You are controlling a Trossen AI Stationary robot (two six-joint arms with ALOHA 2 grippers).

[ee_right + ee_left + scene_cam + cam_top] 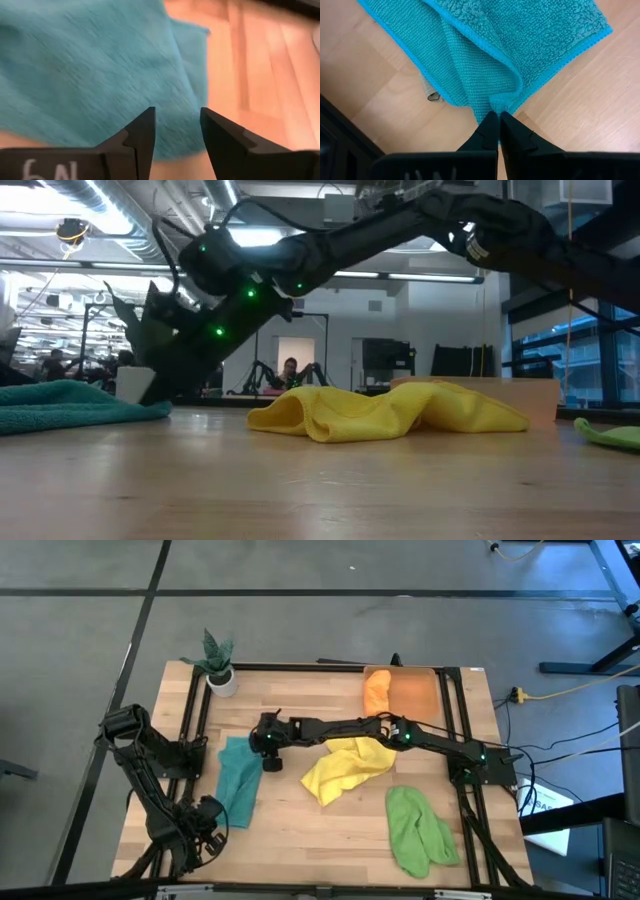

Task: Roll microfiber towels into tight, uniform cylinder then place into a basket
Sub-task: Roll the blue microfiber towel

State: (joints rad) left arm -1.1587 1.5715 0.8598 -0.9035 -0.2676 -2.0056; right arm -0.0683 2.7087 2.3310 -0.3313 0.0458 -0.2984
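Four towels are seen on the wooden table (300, 830). The teal towel (238, 780) is spread flat near the table's left edge, the yellow towel (345, 768) is crumpled at the middle, and the green towel (418, 830) is bunched toward the front right. The orange towel (376, 691) is lying rolled in the left end of the orange basket (415, 695), which is set at the far right of the table.

One corner of the teal towel is pinched by the left gripper (498, 116), whose fingers are pressed together on the hem at the towel's near edge. The right gripper (176, 125) is held with its fingers parted over the far part of the same towel, with nothing between them; from the wrist view it cannot be told whether the cloth is touched. The right arm is stretched across the table from the right side, above the yellow towel.

Handwritten white marks are seen on the right gripper's body, cut off at the frame edge; they look like "6N" but cannot be read surely. A small pale, curled tag is partly hidden under the teal towel's edge.

A white pot with a green plant (220, 670) is placed at the far left corner. In the low view the basket is largely hidden behind the yellow towel, and a person is dimly made out in the room beyond.
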